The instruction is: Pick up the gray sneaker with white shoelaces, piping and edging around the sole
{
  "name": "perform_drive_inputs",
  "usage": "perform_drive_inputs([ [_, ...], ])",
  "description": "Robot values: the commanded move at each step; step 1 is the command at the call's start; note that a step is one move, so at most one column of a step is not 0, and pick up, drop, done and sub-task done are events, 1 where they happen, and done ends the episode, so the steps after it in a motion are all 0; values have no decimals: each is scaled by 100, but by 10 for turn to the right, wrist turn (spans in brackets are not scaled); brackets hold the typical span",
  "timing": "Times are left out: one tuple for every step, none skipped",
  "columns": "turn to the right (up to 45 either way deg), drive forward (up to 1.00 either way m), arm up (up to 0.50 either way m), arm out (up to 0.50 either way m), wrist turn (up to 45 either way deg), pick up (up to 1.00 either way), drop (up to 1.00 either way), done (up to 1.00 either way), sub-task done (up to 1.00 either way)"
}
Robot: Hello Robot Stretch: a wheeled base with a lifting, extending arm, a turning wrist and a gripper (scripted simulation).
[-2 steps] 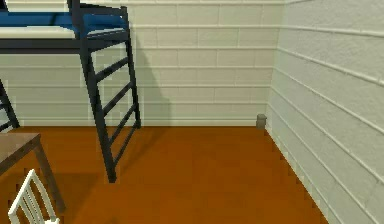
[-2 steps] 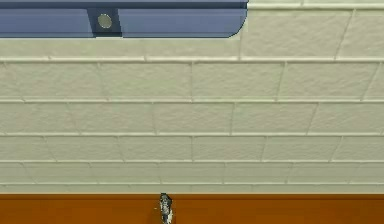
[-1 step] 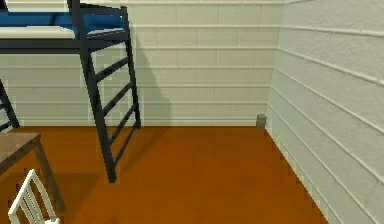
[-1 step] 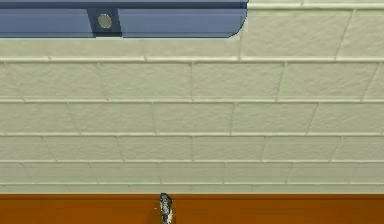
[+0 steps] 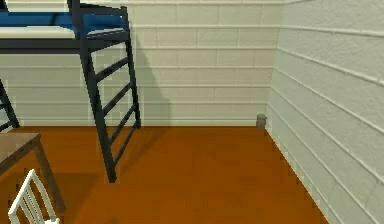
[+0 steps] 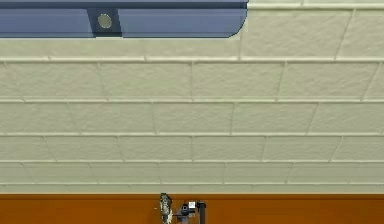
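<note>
A small grey thing [image 5: 261, 121] stands on the floor in the far corner where the two brick walls meet; its shape is too small to name. At the arm side view's bottom edge my gripper [image 6: 167, 208] shows as a small grey-and-dark body over the orange floor strip, with a white marked square [image 6: 187, 211] just to its right. Its far end is hard to make out, so I cannot tell whether it holds anything.
A dark-framed bunk bed [image 5: 70, 30] with a blue mattress and leaning ladder [image 5: 112, 95] stands at the forward view's left. A wooden table [image 5: 18, 150] and a white chair [image 5: 32, 200] sit at lower left. Pale brick wall [image 6: 200, 110] is near; a grey-blue panel [image 6: 120, 18] hangs on it.
</note>
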Motion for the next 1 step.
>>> perform_drive_inputs([
  [0,0,0,0,450,0,0,0,0],
])
